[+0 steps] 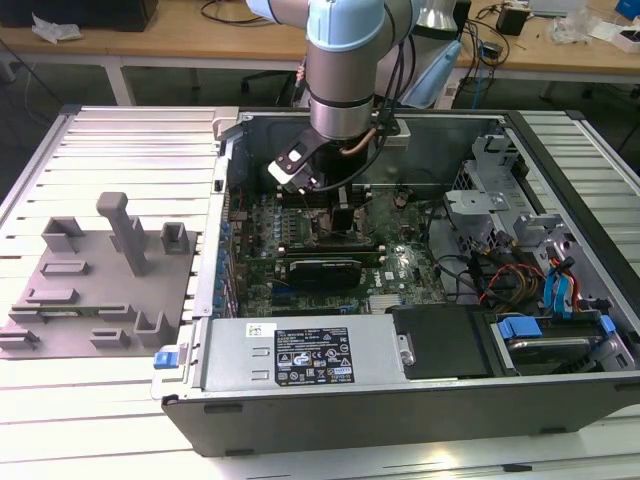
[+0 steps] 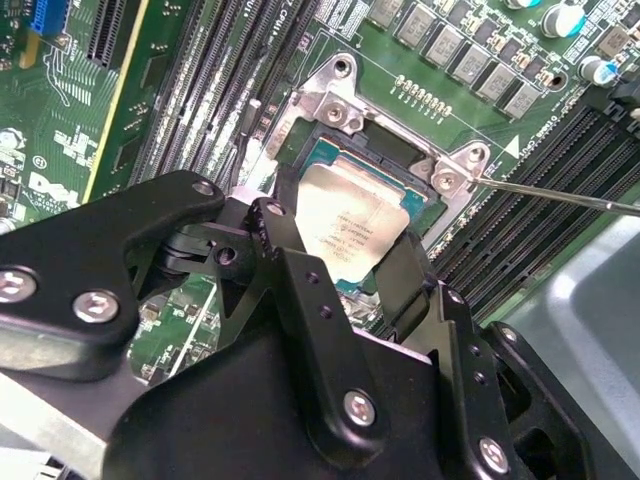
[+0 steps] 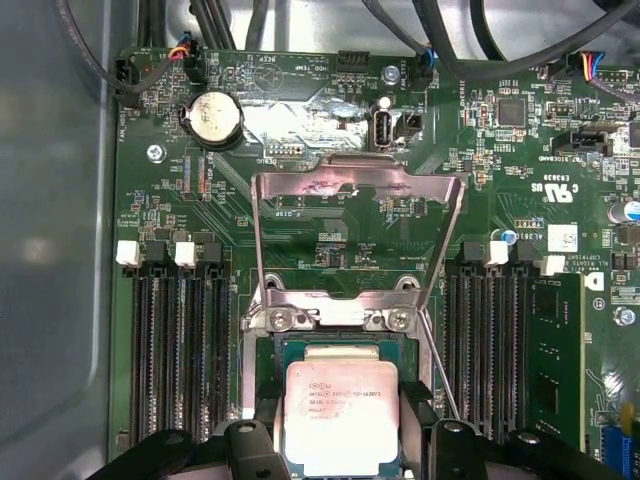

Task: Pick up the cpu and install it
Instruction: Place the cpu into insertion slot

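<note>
Though the exterior view takes in the whole open case [image 1: 400,412] on the slatted table [image 1: 110,425], the arm's own wrist covers most of the gripper [image 1: 343,216] there. It can only be placed low over the middle of the motherboard [image 1: 400,262].

Both wrist views look closer. In the first wrist view the cpu [image 3: 343,410] lies flat, silvery top up, between the two black fingers [image 3: 416,425], which press against its opposite edges. The gripper [image 3: 343,432] is therefore part open around the chip. The cpu's near edge and the finger bases are cut off by the picture's border. It sits over the socket [image 3: 300,350], below the raised load plate [image 3: 355,185]. Whether it rests in the socket or hangs just above it cannot be told.

The second wrist view shows the same hold at a slant. The gripper [image 2: 345,252] and its linkage block only a little of the cpu [image 2: 350,215], and one finger [image 2: 290,265] hides one edge. This view also catches a thin lever rod [image 2: 560,196] sticking out beside the socket frame [image 2: 330,100]. The first wrist view adds a coin cell [image 3: 215,117] and the memory slots [image 3: 180,350] on either side.
</note>
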Robot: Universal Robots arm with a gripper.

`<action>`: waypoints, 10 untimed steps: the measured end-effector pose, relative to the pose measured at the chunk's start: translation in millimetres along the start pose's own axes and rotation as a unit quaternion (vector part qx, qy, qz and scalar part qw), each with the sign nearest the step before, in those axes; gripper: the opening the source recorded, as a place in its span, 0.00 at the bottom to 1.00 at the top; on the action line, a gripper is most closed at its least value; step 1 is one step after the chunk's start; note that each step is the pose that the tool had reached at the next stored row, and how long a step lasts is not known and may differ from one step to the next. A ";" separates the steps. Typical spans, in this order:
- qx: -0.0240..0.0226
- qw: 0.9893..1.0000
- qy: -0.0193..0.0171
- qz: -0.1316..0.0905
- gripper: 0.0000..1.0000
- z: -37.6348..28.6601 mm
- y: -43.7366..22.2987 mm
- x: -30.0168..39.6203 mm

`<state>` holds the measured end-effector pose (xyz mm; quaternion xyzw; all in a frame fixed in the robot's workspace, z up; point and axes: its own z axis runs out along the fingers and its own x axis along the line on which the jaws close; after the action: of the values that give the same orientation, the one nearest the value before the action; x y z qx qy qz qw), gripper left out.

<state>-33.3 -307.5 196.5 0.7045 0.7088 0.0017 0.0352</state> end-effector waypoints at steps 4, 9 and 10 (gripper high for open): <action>0.000 1.000 0.000 0.000 0.62 0.1 0.2 0.1; 0.000 1.000 0.001 0.000 0.62 0.1 0.2 0.8; 0.000 1.000 0.001 0.000 0.62 0.1 0.2 1.3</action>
<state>-33.1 -306.2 196.4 0.7046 0.7088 0.0028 0.0342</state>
